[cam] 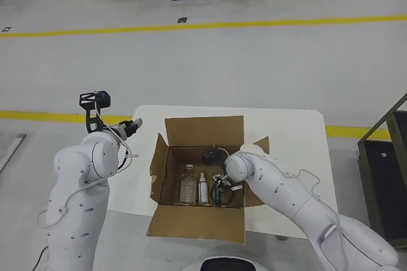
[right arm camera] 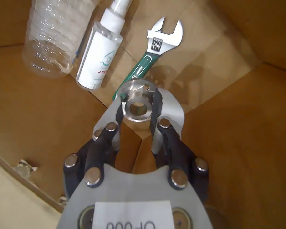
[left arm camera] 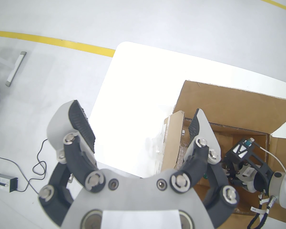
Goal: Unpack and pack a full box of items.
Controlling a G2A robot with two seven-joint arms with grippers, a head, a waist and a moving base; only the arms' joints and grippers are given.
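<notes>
An open cardboard box [cam: 203,129] stands on the white table [cam: 292,135]. On its floor lie a clear plastic bottle [right arm camera: 54,24], a white spray bottle [right arm camera: 102,48] and a green-handled adjustable wrench [right arm camera: 155,48]. Inside the box my right gripper [right arm camera: 138,106] is opening around a round metal flanged part [right arm camera: 137,101], just above the wrench handle. From above, the bottle [cam: 187,184], the spray bottle [cam: 203,189] and the right gripper [cam: 220,190] sit side by side. My left gripper [left arm camera: 140,122] hangs open and empty above the table's left edge, beside the box [left arm camera: 228,106].
The box's flaps stand open on all sides; the left flap [left arm camera: 174,139] rises close to my left gripper. A dark metal rack [cam: 393,176] stands right of the table. Cables and a small grey device [left arm camera: 4,182] lie on the floor at the left.
</notes>
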